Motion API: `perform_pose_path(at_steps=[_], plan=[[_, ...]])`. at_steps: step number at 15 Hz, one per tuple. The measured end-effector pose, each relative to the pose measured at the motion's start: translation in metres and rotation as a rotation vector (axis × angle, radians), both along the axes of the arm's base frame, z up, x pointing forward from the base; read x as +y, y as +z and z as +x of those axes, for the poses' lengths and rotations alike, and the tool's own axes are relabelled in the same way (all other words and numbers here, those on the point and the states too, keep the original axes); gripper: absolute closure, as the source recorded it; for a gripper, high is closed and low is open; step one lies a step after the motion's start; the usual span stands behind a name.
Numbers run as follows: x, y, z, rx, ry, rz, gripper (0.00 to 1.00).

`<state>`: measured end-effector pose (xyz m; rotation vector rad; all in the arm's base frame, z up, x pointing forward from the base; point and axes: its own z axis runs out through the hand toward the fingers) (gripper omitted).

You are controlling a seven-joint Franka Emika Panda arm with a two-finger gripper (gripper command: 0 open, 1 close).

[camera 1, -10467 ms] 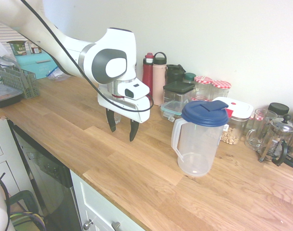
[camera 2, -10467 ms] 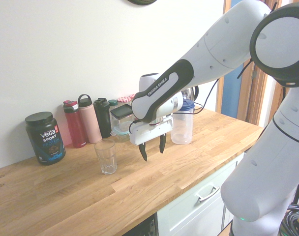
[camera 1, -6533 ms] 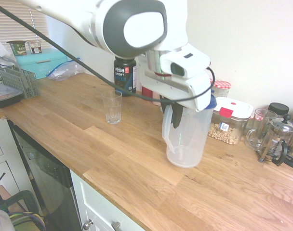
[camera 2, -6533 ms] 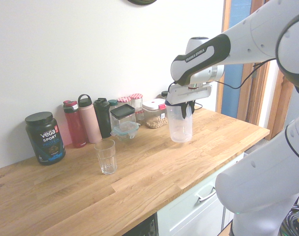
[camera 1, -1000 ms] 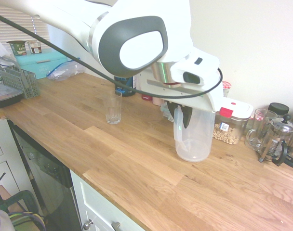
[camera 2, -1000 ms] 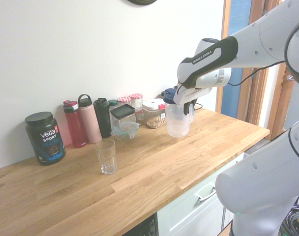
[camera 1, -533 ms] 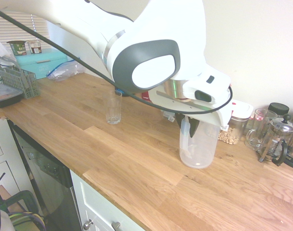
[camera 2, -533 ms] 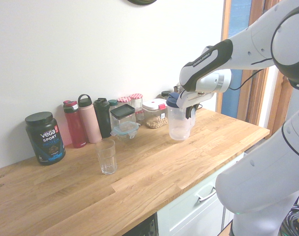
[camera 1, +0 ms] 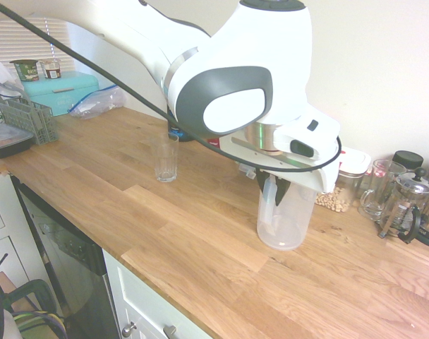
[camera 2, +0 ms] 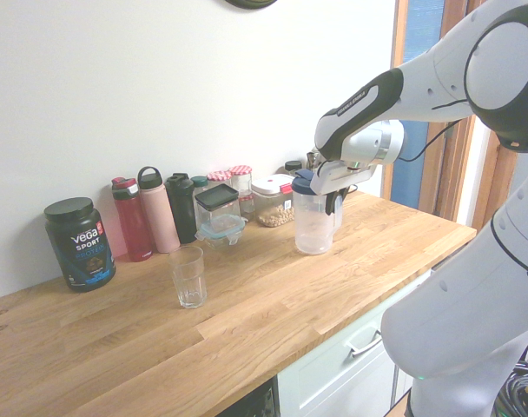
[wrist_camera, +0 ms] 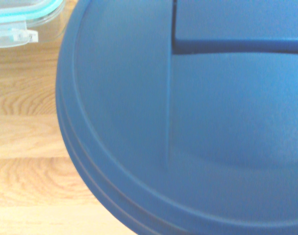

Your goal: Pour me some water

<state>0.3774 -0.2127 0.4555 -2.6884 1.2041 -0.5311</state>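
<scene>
Here's the desk, a long run of pale wood (camera 1: 165, 233), its plank strips full of warm streaks and grain, and up at its far end from the drinking glass stands the tall pitcher (camera 1: 284, 222), cloudy see-through plastic with a handle at its side. Right over that handle comes the end effector (camera 1: 273, 198), dark tapered fingers closed on the handle! Next in size, the tub (camera 2: 80, 243), black, rounded, glossy, broad-lidded; then the smooth pink bottle (camera 2: 160, 213) beside the red bottle (camera 2: 132, 221). Smaller again, the drinking glass (camera 2: 188, 278), clear, upright, flaring at the mouth, well apart from the pitcher. Now the views split: the second exterior view gives the whole tub, mostly hidden in the first, while the first alone shows the ribbed basket (camera 1: 27, 120). And the wrist view fills with the round blue lid (wrist_camera: 119, 98), ridged at its rim.
</scene>
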Motion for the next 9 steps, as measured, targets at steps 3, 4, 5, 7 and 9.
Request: perform_pose_path(at_steps=[3,4,5,7,9], plan=[[0.0019,-0.0018,-0.0003,0.013,0.008,0.007,0.0],[0.0018,-0.0014,-0.0002,0.013,0.008,0.007,0.0],[0.0018,-0.0011,0.0,0.013,0.009,0.007,0.0],[0.0025,-0.0011,0.0003,0.013,0.011,0.006,0.0],[0.0036,-0.0011,0.0008,0.015,0.015,0.003,0.0]])
